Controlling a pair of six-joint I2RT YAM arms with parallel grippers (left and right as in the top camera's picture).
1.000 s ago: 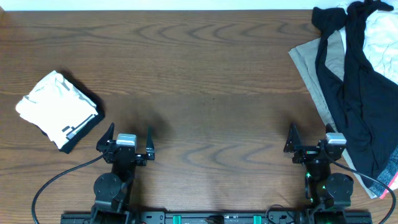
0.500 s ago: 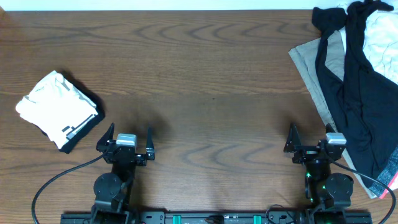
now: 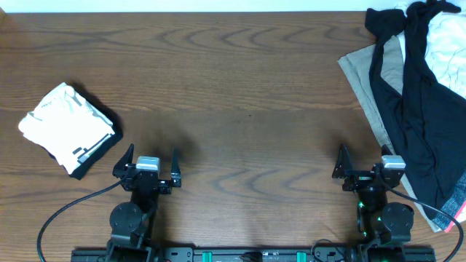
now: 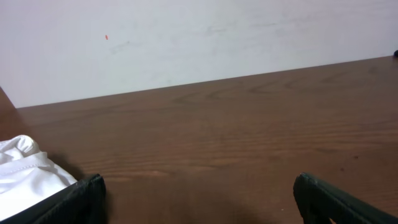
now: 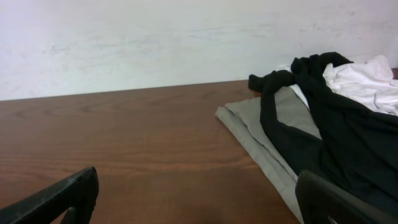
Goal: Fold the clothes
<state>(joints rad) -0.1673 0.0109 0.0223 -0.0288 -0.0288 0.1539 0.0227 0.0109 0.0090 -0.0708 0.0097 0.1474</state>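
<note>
Left gripper [image 3: 151,154] and right gripper [image 3: 362,154] are gaping at the near edge of the table [image 3: 247,87]; clothes [image 3: 419,109] are lying in its far-right corner.

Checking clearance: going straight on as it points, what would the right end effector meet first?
Probably the beige garment, ahead and slightly right of centre for the right end effector; only bare table lies before it. Depth is unclear.

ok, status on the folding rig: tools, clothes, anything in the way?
Left tool open, empty; right tool open, empty. Clothes pile heaped unfolded at right, beside right tool. Folded white bundle at left. Nothing between right tool and pile.
</note>
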